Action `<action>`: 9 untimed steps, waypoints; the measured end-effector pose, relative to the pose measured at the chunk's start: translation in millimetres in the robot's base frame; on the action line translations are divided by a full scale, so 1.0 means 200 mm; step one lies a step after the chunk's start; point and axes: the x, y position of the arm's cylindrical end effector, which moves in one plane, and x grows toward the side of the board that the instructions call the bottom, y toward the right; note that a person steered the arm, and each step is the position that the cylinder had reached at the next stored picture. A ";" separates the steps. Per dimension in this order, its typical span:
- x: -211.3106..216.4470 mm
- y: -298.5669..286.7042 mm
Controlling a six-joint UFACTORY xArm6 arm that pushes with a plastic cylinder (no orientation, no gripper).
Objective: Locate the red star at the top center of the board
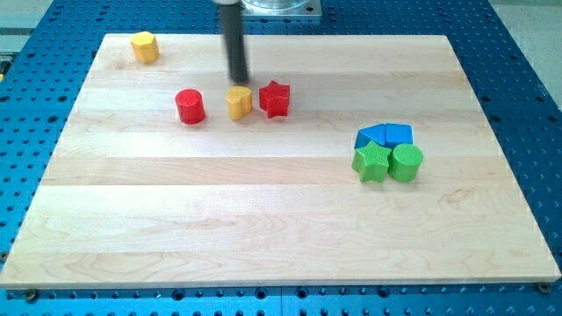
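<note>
My tip [238, 82] sits on the counter [263, 219] near the view's top, just above the yellow heart [238, 102] and a little to the view's left of the red star [275, 98]. The end effector is only a plain rod with nothing to open or close, and it holds nothing; it looks just short of touching the heart, though the gap is too small to be sure.

The star lies near the top centre, close beside the heart on its right; I cannot tell if the two touch. A red cylinder [190, 106] stands further to the view's left in the same row. A second yellow block [145, 46] sits alone in the top left corner, its shape unclear. Well apart on the view's right, two blue blocks [384, 135] and a green star [371, 161] with a green cylinder [406, 162] huddle in a tight cluster, out of the way.

I judge the rod stands behind the row and must get round to the star's near side to push it toward the top edge. The heart is the hazard: a straight slide down would shove it instead. My next move wants a short shift to the view's right first.
</note>
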 end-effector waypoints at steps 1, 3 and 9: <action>0.06 0.58; 0.53 0.52; -0.04 -0.05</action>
